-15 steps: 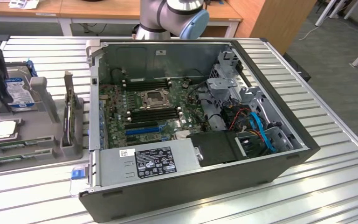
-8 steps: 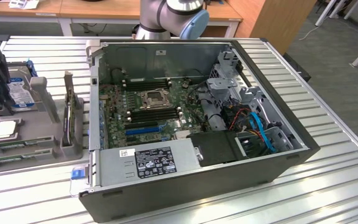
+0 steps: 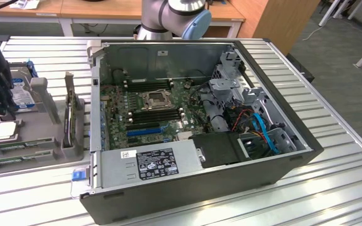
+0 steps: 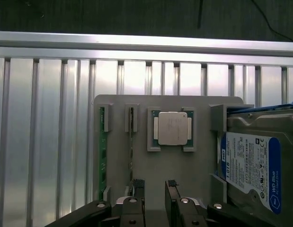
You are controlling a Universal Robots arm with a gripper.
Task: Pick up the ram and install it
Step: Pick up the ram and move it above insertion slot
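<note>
Hovering empty and spread open, the hand (image 4: 154,188) is above the grey tray (image 4: 118,101) — we read this as the approach; the ram (image 4: 102,151) stands on edge in its slot, so a grasp calls for straddling its thin edge.

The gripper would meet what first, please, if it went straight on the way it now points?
Probably the gray tray, its bare floor close beside the ram; depth there is unclear.
</note>
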